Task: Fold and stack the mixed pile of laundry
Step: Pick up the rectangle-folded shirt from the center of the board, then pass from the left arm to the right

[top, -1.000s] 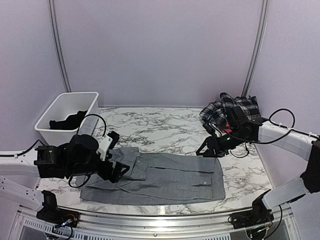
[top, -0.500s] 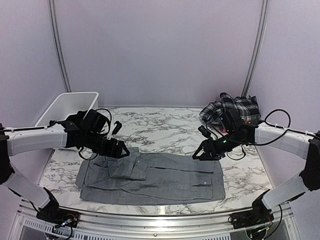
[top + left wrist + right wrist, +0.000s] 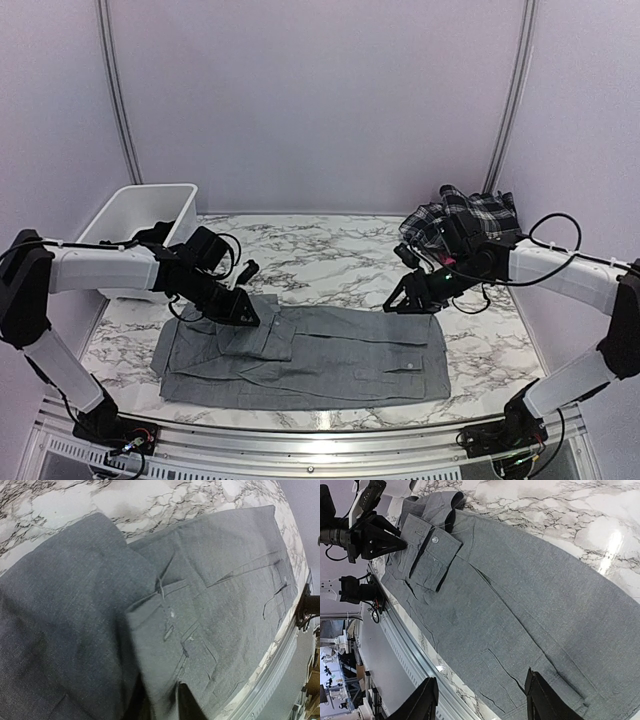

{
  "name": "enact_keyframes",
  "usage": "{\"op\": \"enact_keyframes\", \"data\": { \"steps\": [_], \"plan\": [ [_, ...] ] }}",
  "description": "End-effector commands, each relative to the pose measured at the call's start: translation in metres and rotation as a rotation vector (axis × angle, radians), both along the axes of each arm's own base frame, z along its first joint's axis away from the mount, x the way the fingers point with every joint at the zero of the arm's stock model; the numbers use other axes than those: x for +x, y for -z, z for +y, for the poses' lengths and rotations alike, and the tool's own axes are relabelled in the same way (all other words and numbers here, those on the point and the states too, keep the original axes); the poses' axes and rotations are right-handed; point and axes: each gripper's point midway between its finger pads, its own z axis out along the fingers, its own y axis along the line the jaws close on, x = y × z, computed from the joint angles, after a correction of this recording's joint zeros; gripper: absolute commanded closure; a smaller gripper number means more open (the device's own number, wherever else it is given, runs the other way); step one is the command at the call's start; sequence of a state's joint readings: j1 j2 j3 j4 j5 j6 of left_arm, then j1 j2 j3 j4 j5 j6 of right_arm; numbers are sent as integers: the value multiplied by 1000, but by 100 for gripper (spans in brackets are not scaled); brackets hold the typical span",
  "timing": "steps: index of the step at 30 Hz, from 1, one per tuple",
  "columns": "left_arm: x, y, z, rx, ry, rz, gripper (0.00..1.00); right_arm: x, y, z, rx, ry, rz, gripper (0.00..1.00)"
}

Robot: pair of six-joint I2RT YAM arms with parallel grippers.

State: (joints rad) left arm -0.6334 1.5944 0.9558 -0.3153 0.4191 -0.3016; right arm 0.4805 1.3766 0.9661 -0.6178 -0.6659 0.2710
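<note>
Evidently soft, light and limp, the shirt is laid out on the tabletop (image 3: 330, 260) and would likely be best taken by its corners. The left fingers (image 3: 186, 709) are still closing over a fold. The right fingers (image 3: 427, 702) are held spread and empty.

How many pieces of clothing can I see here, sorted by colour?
Grey: 1, the grey shirt spread on the table
Plaid: 1, the black-and-white plaid piece at the far right
Black: 1, the black cloth, partly hidden inside the white basket
Red: 1, the red piece under the plaid one
Total: 4
</note>
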Motion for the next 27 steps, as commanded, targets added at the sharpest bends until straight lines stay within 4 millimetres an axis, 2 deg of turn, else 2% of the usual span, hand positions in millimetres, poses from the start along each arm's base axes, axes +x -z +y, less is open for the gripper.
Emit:
{"op": "enact_keyframes", "data": {
  "steps": [1, 4, 7, 11, 14, 18, 22, 27],
  "plan": [
    [-6, -42, -15, -103, 117, -107, 100, 10, -19, 4, 8, -25, -73, 45],
    [-21, -56, -19, -138, 183, -149, 100, 14, -32, 7, 24, -34, -141, 45],
    [-46, -70, -30, -143, 290, -240, 100, 13, -54, 20, 67, -82, -271, 41],
    [-82, -86, -41, -117, 430, -404, 100, 0, -70, 46, 86, -197, -438, 37],
    [-98, -98, -42, -139, 501, -476, 100, -17, -83, 69, 101, -298, -582, 32],
    [-106, -111, -39, -116, 552, -603, 100, -47, -89, 102, 127, -436, -719, 29],
    [-106, -113, -34, -76, 568, -674, 100, -73, -89, 131, 165, -527, -801, 25],
    [-108, -114, -38, -47, 601, -719, 100, -89, -89, 161, 216, -593, -825, 23]
  ]
}}
